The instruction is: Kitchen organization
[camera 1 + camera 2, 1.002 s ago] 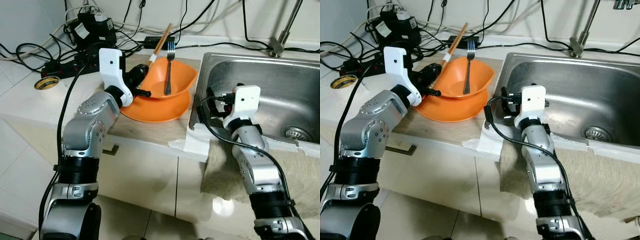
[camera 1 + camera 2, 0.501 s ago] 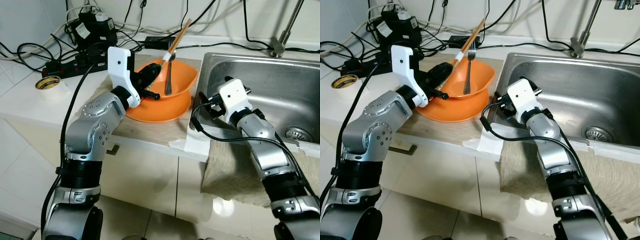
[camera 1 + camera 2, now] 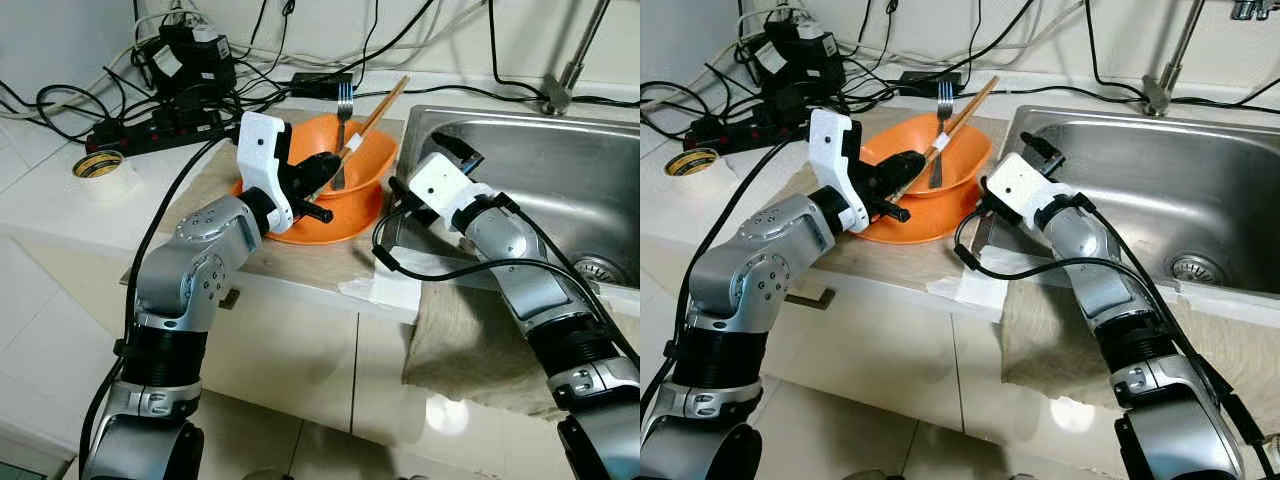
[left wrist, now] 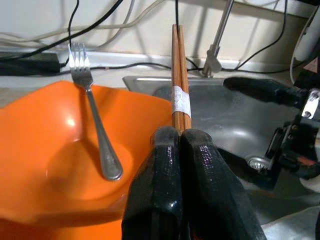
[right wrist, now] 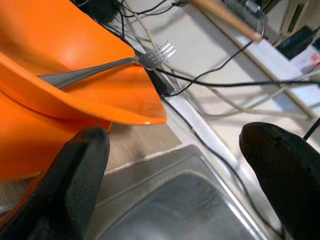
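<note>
The left gripper [image 4: 180,137] is clamped tight on a pair of wooden chopsticks [image 4: 178,80], its two glossy black fingers [image 4: 207,170] pressed side by side around their lower end. The chopsticks are slim, reddish-brown and bound together by a white paper band just above the grip; they slant up and away over the orange bowl [image 3: 372,152], toward the sink [image 3: 545,165].

The bowl is smooth, shiny plastic with a wavy, squared-off rim, and it sits nested in a second, wider orange dish [image 3: 345,217] of the same material. A steel fork [image 4: 95,130] leans inside the bowl, rounded handle end in the hollow and tines resting up over the far rim, just beside the chopsticks but apart from them.

The right gripper [image 5: 175,165] hovers at the near left corner of the sink, close to the bowl's edge, its blunt matte black fingers [image 5: 70,185] spread wide with nothing between them. In the right wrist view the bowl's rim and the fork's tines lie just ahead of it.

The sink is brushed stainless steel with a drain [image 3: 597,267] in its floor and a metal tap [image 3: 565,70] behind. A beige cloth [image 3: 470,335] hangs over the pale counter [image 3: 60,205] edge in front of it. Black cables and a power strip [image 3: 150,125] tangle at the back, and a roll of tape [image 3: 96,165] lies to the left.
</note>
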